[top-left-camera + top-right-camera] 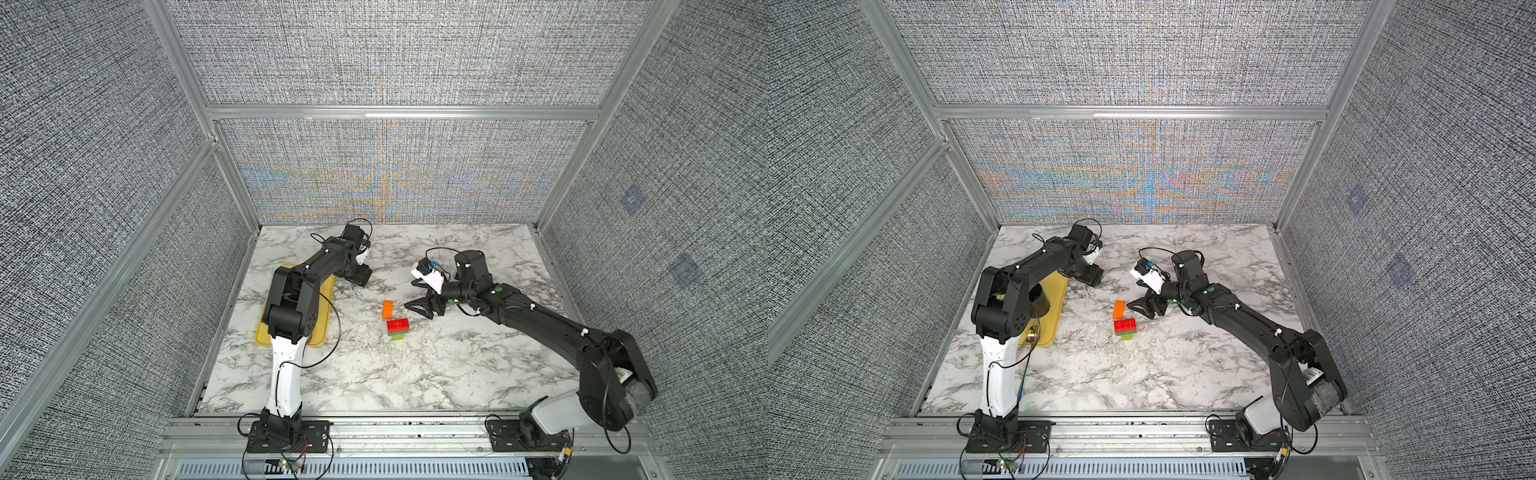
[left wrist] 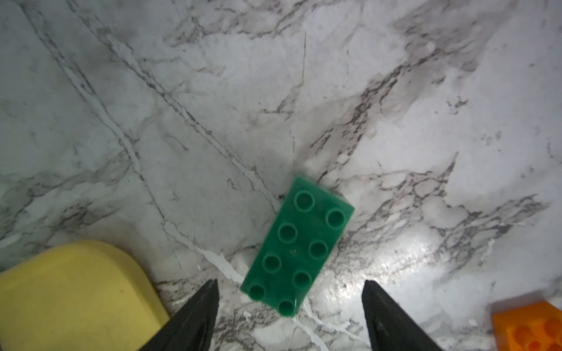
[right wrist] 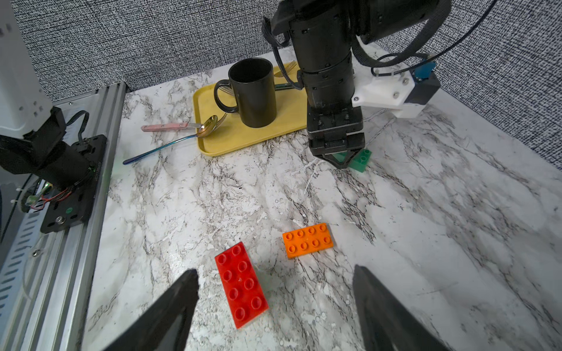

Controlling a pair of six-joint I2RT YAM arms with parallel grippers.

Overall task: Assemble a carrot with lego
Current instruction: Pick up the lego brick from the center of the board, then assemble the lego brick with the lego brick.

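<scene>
A: Marble tabletop (image 1: 415,374), grey woven walls around it. Where do we stand?

B: We have a partial carrot (image 1: 398,328) built mid-table: red brick on top, dark green under it, lime at the base. It stands free, just beside our right claw (image 3: 273,304), whose jaws are spread wide and hold nothing.

A: And the orange brick (image 3: 307,240)?

B: Loose on the marble, a little ahead of the right claw's tips and apart from the stack.

A: What is our left claw (image 2: 290,304) doing?

B: It hangs low over a green brick (image 2: 298,252), just past the corner of the yellow tray (image 2: 76,288). Its jaws are wide too, and empty. The brick lies flat, studs up, its near end between the two tips and not touched by either.

A: So which step is this?

B: We judge it to be fetching the second dark green layer, which goes on the red.

A: What does the next move need?

B: The brick lies skewed to the jaws, so we should turn the wrist to square them across its short sides, come down, then close. After that we carry it over to the stack and press it on stud for stud, with the right claw steadying the base so it does not tip.
</scene>
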